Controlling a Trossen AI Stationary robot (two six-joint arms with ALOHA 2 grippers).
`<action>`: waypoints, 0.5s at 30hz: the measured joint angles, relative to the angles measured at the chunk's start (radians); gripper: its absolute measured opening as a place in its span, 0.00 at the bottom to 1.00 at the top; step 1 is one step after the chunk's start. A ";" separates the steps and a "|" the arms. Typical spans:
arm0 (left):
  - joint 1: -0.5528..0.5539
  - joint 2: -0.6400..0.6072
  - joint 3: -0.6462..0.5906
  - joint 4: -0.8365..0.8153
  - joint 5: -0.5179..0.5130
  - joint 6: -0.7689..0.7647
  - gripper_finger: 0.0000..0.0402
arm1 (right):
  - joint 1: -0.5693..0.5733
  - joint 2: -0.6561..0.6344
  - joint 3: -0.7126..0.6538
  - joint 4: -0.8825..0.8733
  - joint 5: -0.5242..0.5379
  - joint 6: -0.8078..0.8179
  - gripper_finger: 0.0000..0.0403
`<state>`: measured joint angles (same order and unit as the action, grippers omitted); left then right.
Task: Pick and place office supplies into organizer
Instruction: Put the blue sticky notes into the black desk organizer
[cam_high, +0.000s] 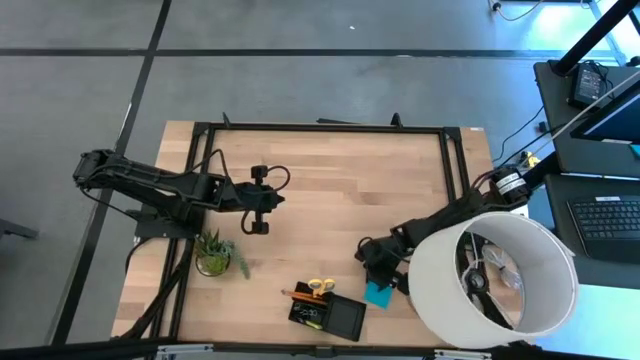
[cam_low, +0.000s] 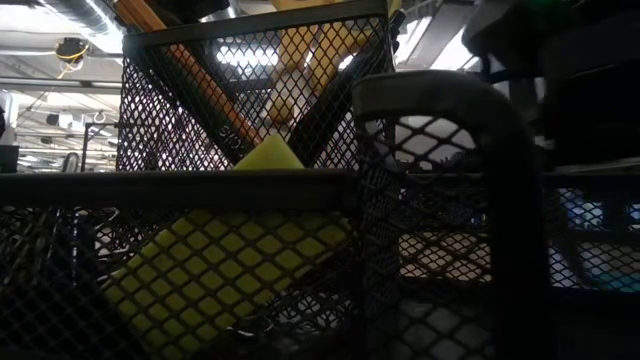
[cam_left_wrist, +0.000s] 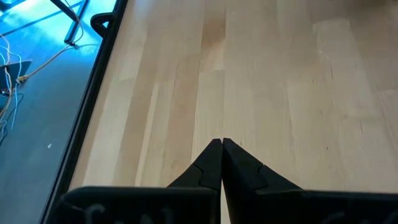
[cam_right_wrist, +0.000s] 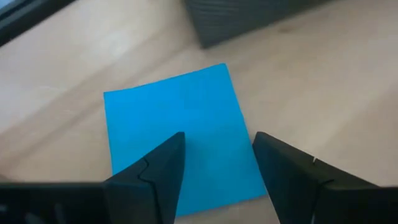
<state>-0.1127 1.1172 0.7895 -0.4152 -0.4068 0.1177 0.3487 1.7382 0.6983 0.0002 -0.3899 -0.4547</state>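
High view: the left arm is lying across the desk (cam_high: 330, 190) toward 9 o'clock, its left pincer (cam_high: 262, 200) sitting apart from every supply; the right arm is reaching in from 3 o'clock, its right pincer (cam_high: 385, 268) hanging over the blue note pad (cam_high: 377, 294). The organizer (cam_high: 343, 319) is sitting near the 6 o'clock edge, the yellow-handled scissors (cam_high: 319, 288) and orange pencil (cam_high: 296, 295) standing in it. The potted plant (cam_high: 215, 253) is standing at 7 o'clock; the white lampshade (cam_high: 495, 280) is covering much of the right arm.

Low view: black mesh of the organizer (cam_low: 250, 190) is filling the picture, a yellow block (cam_low: 225, 265) leaning inside; neither pincer is showing.

Left wrist view: the left pincer (cam_left_wrist: 222, 144) is pressing its tips together on nothing, over bare desk (cam_left_wrist: 261, 74).

Right wrist view: the right pincer (cam_right_wrist: 217, 144) is standing half open, left finger over and right finger at the right edge of the blue note pad (cam_right_wrist: 180, 118), which is lying flat on the desk just beside the organizer (cam_right_wrist: 249, 18).
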 joint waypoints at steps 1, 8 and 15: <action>0.000 0.000 0.000 0.000 0.000 0.000 0.01 | -0.013 0.000 0.000 -0.001 0.002 0.000 0.50; 0.000 0.000 0.000 0.000 0.000 0.000 0.01 | -0.121 0.001 -0.001 0.001 0.017 0.001 0.50; 0.000 0.000 0.000 0.000 0.000 0.000 0.01 | -0.241 0.002 -0.003 0.054 0.078 0.006 0.50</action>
<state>-0.1127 1.1172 0.7895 -0.4150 -0.4068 0.1177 0.1081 1.7405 0.6952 0.0541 -0.3123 -0.4488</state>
